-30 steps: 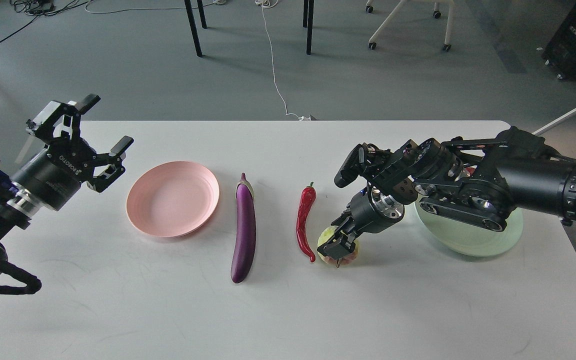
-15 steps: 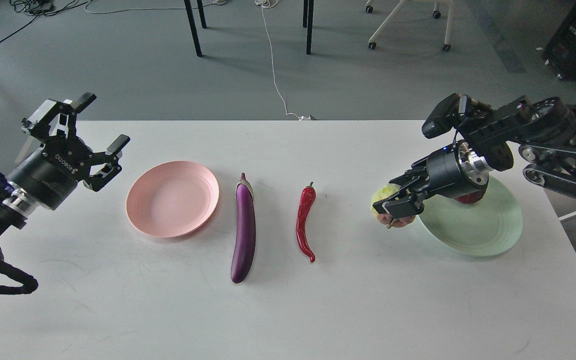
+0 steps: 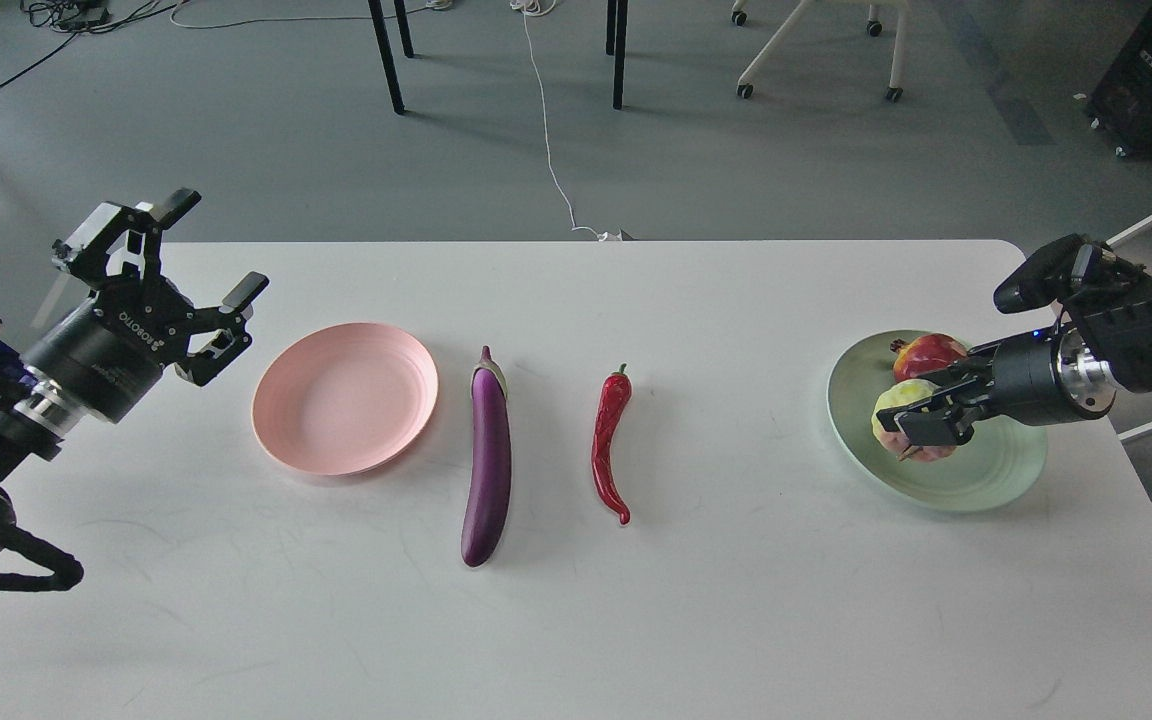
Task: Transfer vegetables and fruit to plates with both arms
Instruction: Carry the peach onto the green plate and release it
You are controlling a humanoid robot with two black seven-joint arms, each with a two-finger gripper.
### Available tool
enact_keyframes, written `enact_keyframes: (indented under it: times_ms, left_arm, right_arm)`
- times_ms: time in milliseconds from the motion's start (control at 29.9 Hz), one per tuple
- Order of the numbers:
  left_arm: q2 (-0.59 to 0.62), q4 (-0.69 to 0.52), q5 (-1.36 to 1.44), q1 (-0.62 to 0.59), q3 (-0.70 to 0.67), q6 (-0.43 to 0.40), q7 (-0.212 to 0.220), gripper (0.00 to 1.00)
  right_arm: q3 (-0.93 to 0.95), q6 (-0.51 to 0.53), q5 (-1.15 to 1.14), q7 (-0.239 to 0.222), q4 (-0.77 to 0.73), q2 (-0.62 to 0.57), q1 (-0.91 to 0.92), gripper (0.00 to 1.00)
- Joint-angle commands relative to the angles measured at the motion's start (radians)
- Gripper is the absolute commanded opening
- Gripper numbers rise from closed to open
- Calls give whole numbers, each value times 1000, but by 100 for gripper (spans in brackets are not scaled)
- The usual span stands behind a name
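Note:
The purple eggplant (image 3: 489, 460) and the red chili pepper (image 3: 608, 440) lie side by side on the white table, between the two plates. The pink plate (image 3: 346, 397) is empty. The mint green plate (image 3: 986, 480) holds the dark red fruit (image 3: 928, 352) at its far side. My right gripper (image 3: 921, 408) is shut on the yellow-green fruit (image 3: 896, 410) and holds it over the green plate, right in front of the red fruit. My left gripper (image 3: 216, 245) is open and empty, raised left of the pink plate.
The white table (image 3: 576, 620) has its far edge just behind the plates and its right edge close to the green plate. Table legs, a white cable and a chair base stand on the floor beyond it.
My right gripper has lifted the yellow-green fruit from beside the chili and carried it right, over the green plate. The red fruit is now uncovered. My left arm has barely moved.

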Motion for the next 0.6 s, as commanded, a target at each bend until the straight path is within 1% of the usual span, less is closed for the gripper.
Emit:
enact_keyframes:
  times_ms: [0, 67, 100, 167, 268, 468, 569]
  left_arm:
    - [1, -7, 0, 3, -2, 0, 0, 99]
    - [1, -7, 0, 6, -2, 0, 0, 99]
    - [3, -7, 0, 8, -2, 0, 0, 99]
    - [3, -9, 0, 11, -5, 0, 0, 99]
    - [3, -9, 0, 11, -5, 0, 0, 99]
    - [0, -9, 0, 12, -5, 0, 0, 99]
    - [1, -9, 0, 12, -5, 0, 0, 99]
  right_arm:
    - [-1, -4, -2, 0, -23, 11, -17, 57]
    - [2, -8, -2, 0, -23, 11, -28, 79]
    - [5, -16, 0, 0, -23, 11, -33, 88]
    - [5, -33, 0, 0, -23, 11, -34, 91]
    - [7, -39, 0, 0, -22, 11, -31, 94]
    - [10, -37, 4, 0, 6, 14, 24, 95]
    - [10, -28, 24, 0, 46, 47, 84, 96]
